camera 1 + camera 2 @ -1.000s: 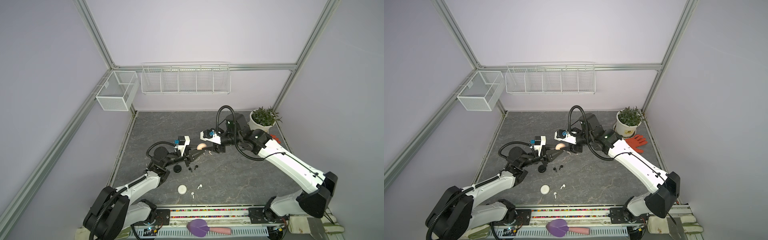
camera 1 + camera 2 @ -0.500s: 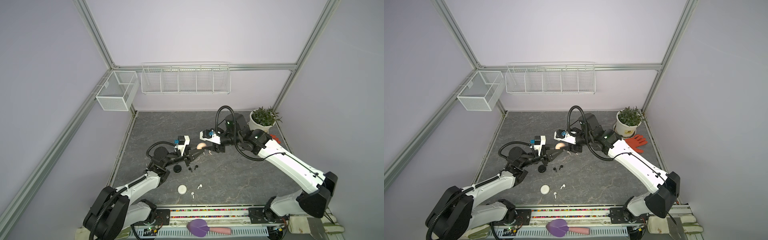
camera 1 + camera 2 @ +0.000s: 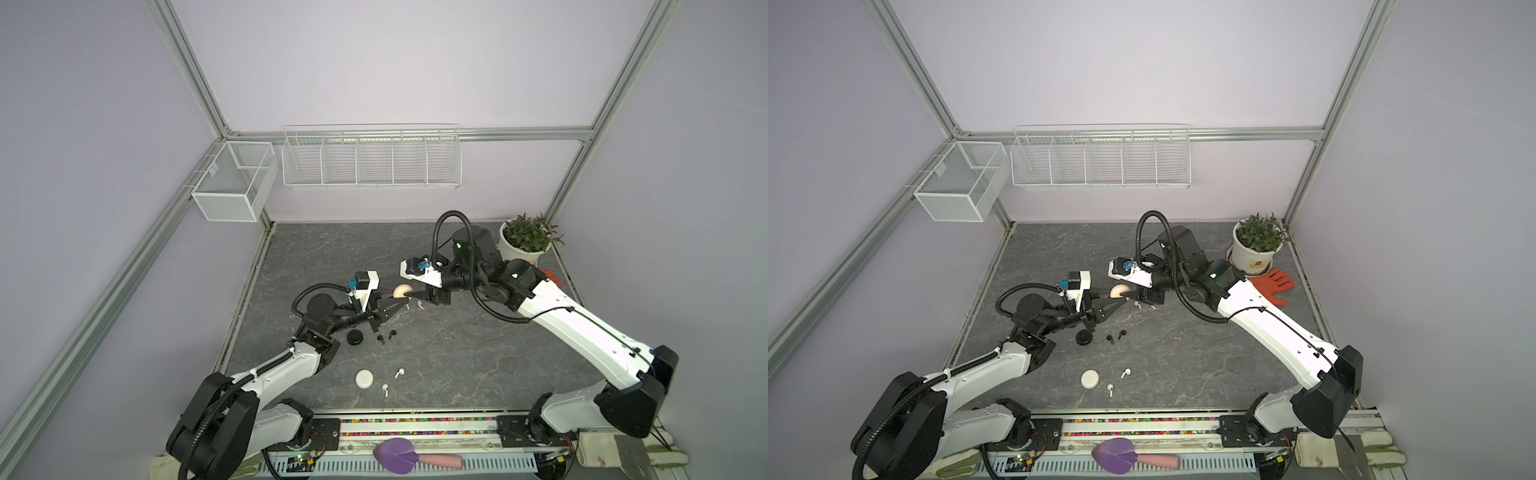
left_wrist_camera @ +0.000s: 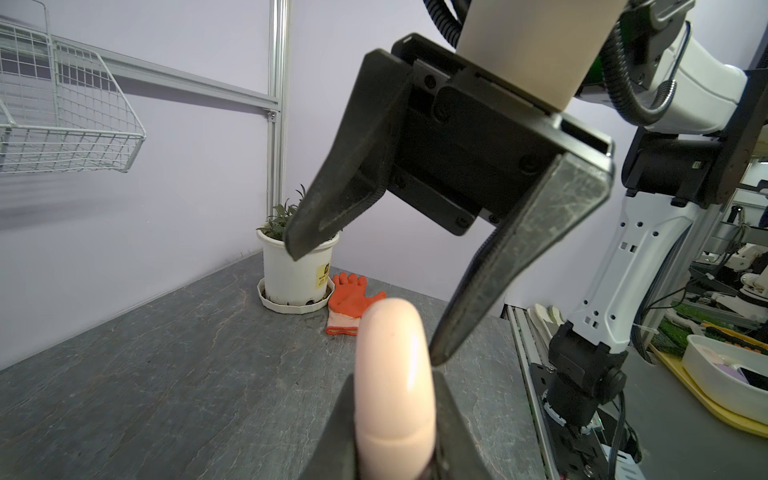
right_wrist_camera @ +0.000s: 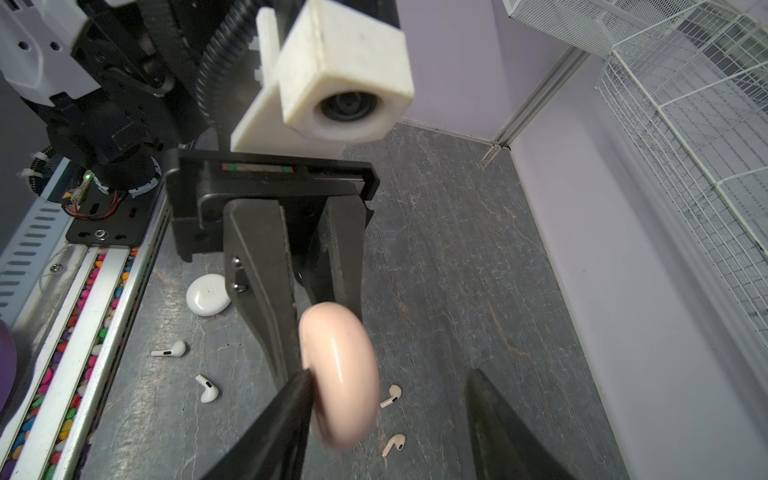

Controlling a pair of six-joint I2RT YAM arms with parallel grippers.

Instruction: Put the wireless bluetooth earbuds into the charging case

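Note:
My left gripper [image 3: 398,298] is shut on a pale pink charging case [image 3: 402,291], held edge-on above the table; in the left wrist view the case [image 4: 395,382] shows a lid seam. My right gripper [image 5: 390,374] faces it, open. One of its fingers [image 5: 291,415] lies against the case [image 5: 338,374], while the other stands well apart. Two pale pink earbuds [image 5: 392,395] [image 5: 394,444] lie on the table under the case. Two black earbuds [image 3: 380,338] [image 3: 391,333] and two white earbuds [image 3: 400,372] [image 3: 386,390] lie nearer the front.
A black case [image 3: 355,337] and a white case [image 3: 365,379] sit on the table beside their earbuds. A potted plant [image 3: 1257,245] and an orange glove [image 3: 1273,283] are at the back right. Wire baskets [image 3: 370,160] hang on the back wall.

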